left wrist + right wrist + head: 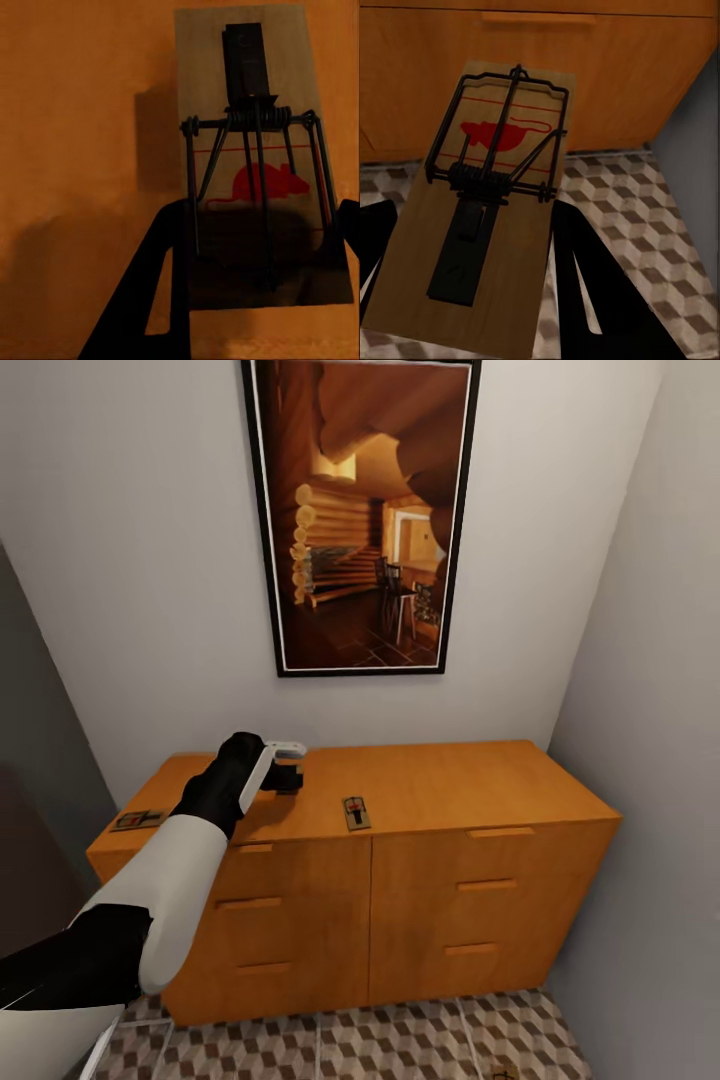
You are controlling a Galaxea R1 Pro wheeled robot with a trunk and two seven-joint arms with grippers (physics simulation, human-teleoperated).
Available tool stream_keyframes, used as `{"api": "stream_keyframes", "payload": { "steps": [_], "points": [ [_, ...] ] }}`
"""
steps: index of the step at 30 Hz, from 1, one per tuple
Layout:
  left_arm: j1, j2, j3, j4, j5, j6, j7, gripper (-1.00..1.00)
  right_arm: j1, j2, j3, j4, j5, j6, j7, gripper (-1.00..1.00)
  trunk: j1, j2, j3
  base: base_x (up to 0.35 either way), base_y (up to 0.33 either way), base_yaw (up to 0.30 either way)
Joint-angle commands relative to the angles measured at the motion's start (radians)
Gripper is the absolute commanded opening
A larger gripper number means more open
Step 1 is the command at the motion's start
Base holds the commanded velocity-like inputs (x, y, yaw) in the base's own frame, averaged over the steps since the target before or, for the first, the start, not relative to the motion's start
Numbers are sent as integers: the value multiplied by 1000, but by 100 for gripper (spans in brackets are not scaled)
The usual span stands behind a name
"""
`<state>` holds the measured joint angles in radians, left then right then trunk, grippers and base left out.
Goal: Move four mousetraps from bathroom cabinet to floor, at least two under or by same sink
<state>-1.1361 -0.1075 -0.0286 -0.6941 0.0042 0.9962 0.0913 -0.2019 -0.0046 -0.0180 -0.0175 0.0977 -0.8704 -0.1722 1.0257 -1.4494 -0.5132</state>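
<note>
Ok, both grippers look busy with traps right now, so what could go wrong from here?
The left gripper holds a mousetrap above the cabinet; its fingers reach only the near end, so it may tip or slip when moved. The right gripper carries a trap above the bathroom floor, gripped low on the board, so a quick swing could drop it. The spare trap sits near the cabinet's front edge and could be knocked off.

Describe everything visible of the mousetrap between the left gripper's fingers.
The mousetrap is a flat rectangular board of pale brown wood printed with a red mouse silhouette and thin red lines. Dark wire parts sit on it: a coiled spring across the middle, a bar frame looping over the mouse print, and a flat black plate at the far end. It is held over the cabinet top, casting a shadow there. The left gripper's dark fingers flank its near end.
</note>
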Motion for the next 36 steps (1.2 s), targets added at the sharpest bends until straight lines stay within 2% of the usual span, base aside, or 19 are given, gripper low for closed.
{"api": "stream_keyframes", "payload": {
  "steps": [1,24,36],
  "points": [
    [0,0,-2,0,0,4,4,-100,-1,0,-2,1,7,-2,-3,-100,-1,-1,-1,-335,0,0],
    [2,-1,-3,2,0,4,4,-100,-1,0,-2,1,7,-2,-3,-100,-1,-1,-1,-340,0,0],
    [2,0,-3,40,0,0,4,-100,-1,0,-2,1,7,-1,-2,-100,-1,-1,-1,-341,0,0]
  ]
}}
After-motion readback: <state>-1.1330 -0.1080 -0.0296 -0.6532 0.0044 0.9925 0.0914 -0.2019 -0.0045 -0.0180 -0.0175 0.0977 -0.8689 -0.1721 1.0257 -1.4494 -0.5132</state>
